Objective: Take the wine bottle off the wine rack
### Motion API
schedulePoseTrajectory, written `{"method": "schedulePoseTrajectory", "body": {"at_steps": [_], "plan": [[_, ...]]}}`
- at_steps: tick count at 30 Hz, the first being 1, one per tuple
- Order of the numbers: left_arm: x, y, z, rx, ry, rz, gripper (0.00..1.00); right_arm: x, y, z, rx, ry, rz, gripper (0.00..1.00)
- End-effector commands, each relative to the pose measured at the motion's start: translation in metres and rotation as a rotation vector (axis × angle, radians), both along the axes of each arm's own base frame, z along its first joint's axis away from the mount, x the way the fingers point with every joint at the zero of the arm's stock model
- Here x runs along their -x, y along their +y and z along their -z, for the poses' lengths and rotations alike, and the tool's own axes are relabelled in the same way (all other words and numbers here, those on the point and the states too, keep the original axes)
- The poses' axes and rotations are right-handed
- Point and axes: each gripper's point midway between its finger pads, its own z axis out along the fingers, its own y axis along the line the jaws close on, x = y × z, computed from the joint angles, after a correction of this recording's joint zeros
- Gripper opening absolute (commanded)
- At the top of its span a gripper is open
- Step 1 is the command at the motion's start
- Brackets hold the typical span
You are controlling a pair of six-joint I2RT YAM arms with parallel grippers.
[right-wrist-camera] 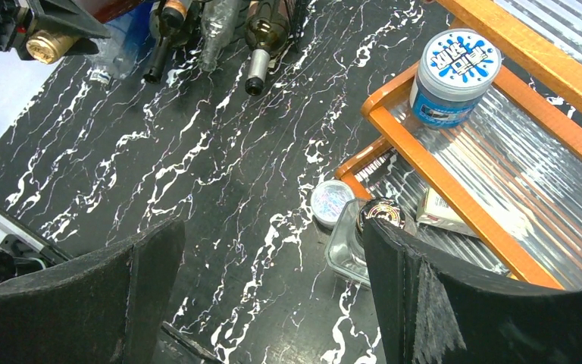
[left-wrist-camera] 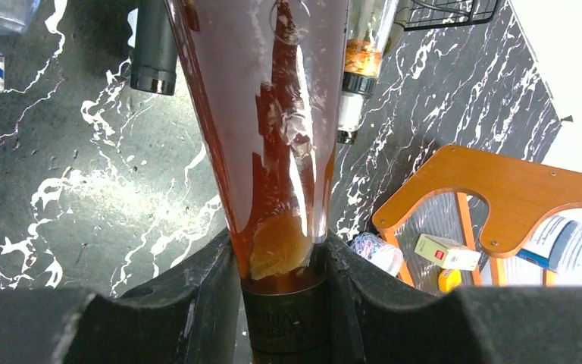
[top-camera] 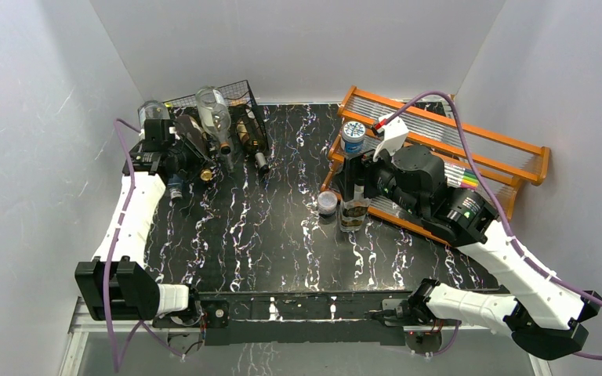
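White walls (top-camera: 282, 39) closed in a black, white-veined surface (top-camera: 266, 235) with two robot arms mounted at its near edge. At far left, the left fingers (left-wrist-camera: 208, 303) were clamped on the neck of a dark amber wine bottle (left-wrist-camera: 265, 114). The bottle lay tilted, its gold-capped mouth toward the arms and its body up against the left front of the black wire wine rack (top-camera: 252, 106), which stood in the back left corner. Whether the bottle rested in a slot could not be told. Other bottles (top-camera: 213, 113) lay in the rack beside it, necks pointing forward. Toward the middle, a small round jar (top-camera: 328, 202) stood just beside a clear glass jar (top-camera: 353, 215) with a dark cap. The right fingers (right-wrist-camera: 439, 303) hung spread wide above that pair, holding nothing, one finger close to the glass jar. At right, an orange wooden shelf (top-camera: 517, 153) with ribbed clear panels stood at an angle, with a blue-lidded tub (right-wrist-camera: 455, 72) on one of its tiers.
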Motion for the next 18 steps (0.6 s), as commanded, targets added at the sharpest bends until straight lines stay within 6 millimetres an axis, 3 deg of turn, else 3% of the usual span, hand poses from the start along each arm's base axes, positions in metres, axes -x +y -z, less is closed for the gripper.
{"method": "schedulePoseTrajectory", "body": {"at_steps": [1,18], "plan": [[-0.027,0.011,-0.144,0.010,-0.469,-0.076,0.00,-0.001,0.002,-0.023,-0.063,-0.050,-0.007,0.98],[-0.018,-0.005,-0.206,0.109,-0.578,-0.032,0.00,-0.003,0.008,-0.017,-0.068,-0.043,-0.019,0.98]]}}
